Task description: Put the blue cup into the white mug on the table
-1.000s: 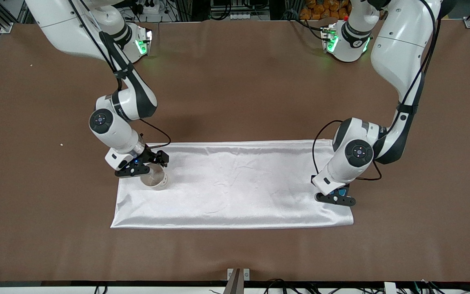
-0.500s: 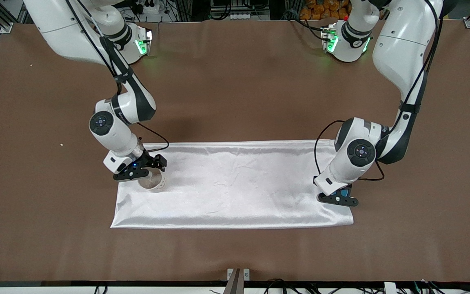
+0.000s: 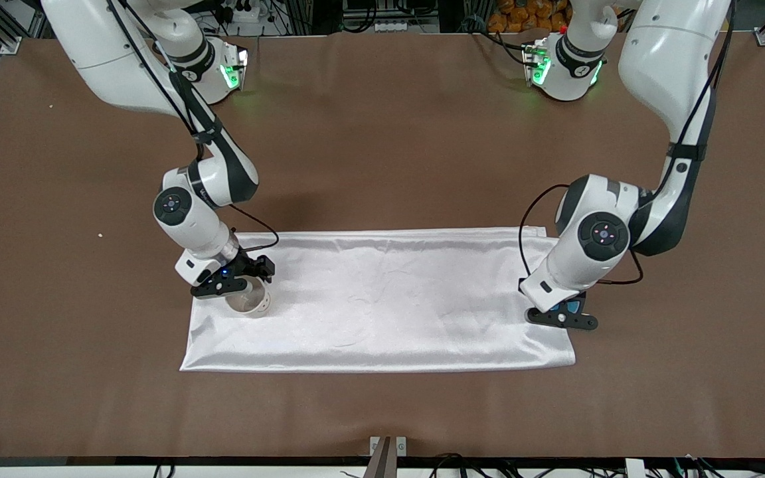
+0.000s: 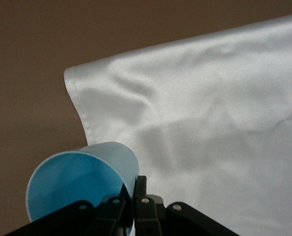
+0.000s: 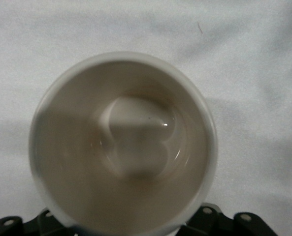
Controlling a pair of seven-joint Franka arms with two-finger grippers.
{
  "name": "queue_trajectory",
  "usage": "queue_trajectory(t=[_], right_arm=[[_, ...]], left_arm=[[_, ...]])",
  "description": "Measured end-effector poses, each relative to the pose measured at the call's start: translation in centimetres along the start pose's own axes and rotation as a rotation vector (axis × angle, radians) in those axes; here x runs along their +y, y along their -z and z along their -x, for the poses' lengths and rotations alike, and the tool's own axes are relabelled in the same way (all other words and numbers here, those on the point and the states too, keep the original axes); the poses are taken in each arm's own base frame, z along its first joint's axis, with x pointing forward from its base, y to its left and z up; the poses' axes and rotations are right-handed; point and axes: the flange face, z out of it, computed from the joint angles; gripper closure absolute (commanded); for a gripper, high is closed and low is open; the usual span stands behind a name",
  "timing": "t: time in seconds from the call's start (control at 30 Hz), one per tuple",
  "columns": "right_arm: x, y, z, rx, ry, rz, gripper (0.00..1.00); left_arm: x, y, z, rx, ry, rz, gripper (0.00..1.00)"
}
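Observation:
The blue cup (image 3: 574,307) is pinched by its wall in my left gripper (image 3: 563,317), which is shut on it, over the edge of the white cloth at the left arm's end. In the left wrist view the cup (image 4: 81,177) lies tilted with its mouth open toward the camera, one finger inside and one outside (image 4: 146,189). My right gripper (image 3: 231,287) is closing around the white mug (image 3: 248,300) over the cloth's corner at the right arm's end. The mug (image 5: 123,142) is empty and fills the right wrist view. Its handle is hidden.
The white satin cloth (image 3: 382,299) lies across the middle of the brown table (image 3: 382,133), between the two grippers. The arms' bases with green lights stand along the table's edge farthest from the front camera.
My left arm has risen and shifted toward its own end of the table with the blue cup. My right gripper and the mug have shifted only slightly.

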Motion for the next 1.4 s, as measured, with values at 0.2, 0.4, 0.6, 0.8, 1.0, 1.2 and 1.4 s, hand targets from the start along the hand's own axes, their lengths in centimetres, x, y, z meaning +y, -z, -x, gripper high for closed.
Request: queue_trajectory(t=[0.2,0.4,0.6,0.8,1.0,1.2,1.4], right_arm=[[-0.1,0.1,-0.1,0.004,0.007,0.001,1.00],[-0.2,0.1,-0.1,0.016,0.066,0.026,1.00],[0.3,0.1,-0.2,0.018,0.078,0.038,1.00],[0.2,0.2,-0.2,0.020,0.080,0.037,1.00],[-1.6,1.1,0.0,0.029,0.033,0.026,1.00],[-7.2,3.2,1.7,0.010,-0.014,0.017,1.00],[-13.5,5.6,4.5,-0.040,-0.078,0.030,1.00]], left_arm=[[-0.5,5.2,0.7,-0.010,0.008,-0.016,1.00],[-0.7,10.4,2.1,-0.029,0.021,-0.029,1.00],[-0.3,16.3,4.4,-0.051,0.087,-0.009,1.00],[-0.7,21.6,7.1,-0.082,0.112,0.015,1.00],[-1.3,26.3,9.9,-0.094,0.120,0.015,1.00],[-2.0,28.8,11.6,-0.095,0.128,0.009,1.00],[-2.1,29.1,12.2,-0.114,0.121,0.004,1.00]])
